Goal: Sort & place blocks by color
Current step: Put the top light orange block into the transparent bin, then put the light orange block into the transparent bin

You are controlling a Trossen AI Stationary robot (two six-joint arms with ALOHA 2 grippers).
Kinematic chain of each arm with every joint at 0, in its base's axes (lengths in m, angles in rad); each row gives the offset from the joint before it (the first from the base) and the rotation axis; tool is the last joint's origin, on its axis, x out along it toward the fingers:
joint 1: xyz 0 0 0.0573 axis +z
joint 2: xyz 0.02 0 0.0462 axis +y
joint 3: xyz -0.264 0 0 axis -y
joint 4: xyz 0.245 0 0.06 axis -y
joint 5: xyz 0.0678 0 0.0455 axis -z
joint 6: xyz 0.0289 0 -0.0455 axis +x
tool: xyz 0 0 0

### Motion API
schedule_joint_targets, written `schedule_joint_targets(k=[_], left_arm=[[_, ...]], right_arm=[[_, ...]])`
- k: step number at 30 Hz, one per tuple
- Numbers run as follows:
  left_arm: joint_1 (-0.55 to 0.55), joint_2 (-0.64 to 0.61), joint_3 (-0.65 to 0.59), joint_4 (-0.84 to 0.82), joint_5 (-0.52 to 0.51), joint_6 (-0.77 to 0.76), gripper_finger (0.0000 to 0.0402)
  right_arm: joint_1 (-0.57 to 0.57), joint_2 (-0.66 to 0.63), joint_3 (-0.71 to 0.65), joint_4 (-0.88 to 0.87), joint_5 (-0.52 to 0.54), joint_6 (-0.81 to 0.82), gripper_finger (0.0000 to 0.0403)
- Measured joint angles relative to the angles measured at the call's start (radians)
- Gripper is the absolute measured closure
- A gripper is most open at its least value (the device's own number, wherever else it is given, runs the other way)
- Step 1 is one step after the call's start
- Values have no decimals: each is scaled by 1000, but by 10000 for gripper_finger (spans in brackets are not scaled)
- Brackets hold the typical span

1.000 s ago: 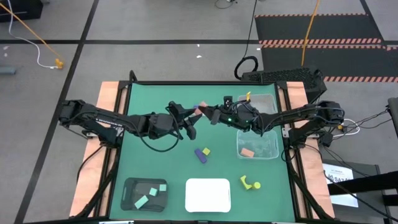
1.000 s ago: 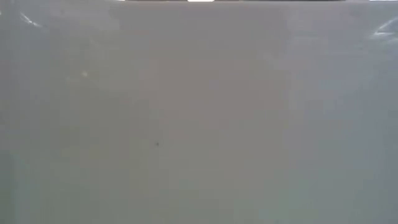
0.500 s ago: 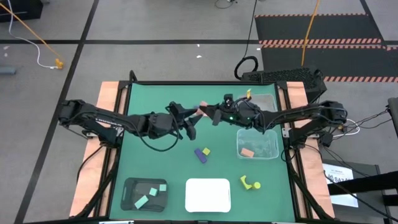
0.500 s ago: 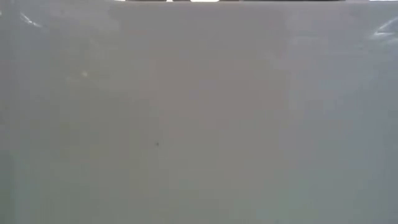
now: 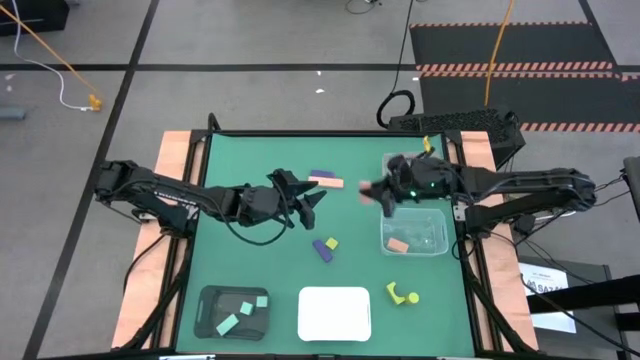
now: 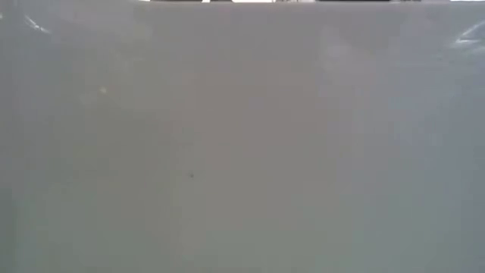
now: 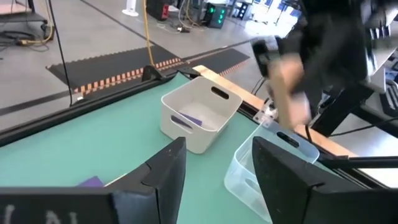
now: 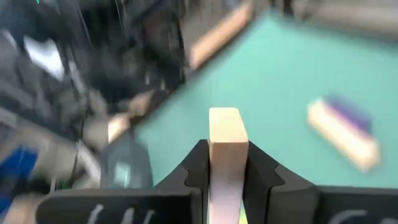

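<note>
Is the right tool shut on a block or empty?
Shut on a block: the right wrist view shows the right tool clamping an upright salmon-orange block between both fingers, above the green table.

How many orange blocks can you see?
3: one block in the right fingers, one bar beside a purple block, one piece in the clear tray; others may be hidden.

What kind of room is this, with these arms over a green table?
Probably a robotics lab or workshop: a bare grey floor with black tape lines, loose cables, striped floor mats, and lit electronics beyond the table.
</note>
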Motion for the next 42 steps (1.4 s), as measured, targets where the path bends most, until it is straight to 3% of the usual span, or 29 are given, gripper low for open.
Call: schedule_joint_targets(k=[7, 18, 25, 35, 42], left_arm=[[0, 0, 0, -5, 11, -13, 240], [7, -1, 0, -151, 14, -134, 261], [7, -1, 0, -188, 64, -179, 261], [7, -1, 0, -208, 93, -180, 265], [7, -2, 0, -219, 93, -179, 265]], right_arm=[[93, -46, -1, -435, -175, 157, 364], [215, 21, -2, -734, -166, 253, 364], [218, 101, -2, -807, -73, 258, 363], [217, 122, -2, -813, -67, 260, 223], [217, 95, -3, -769, -72, 264, 186]])
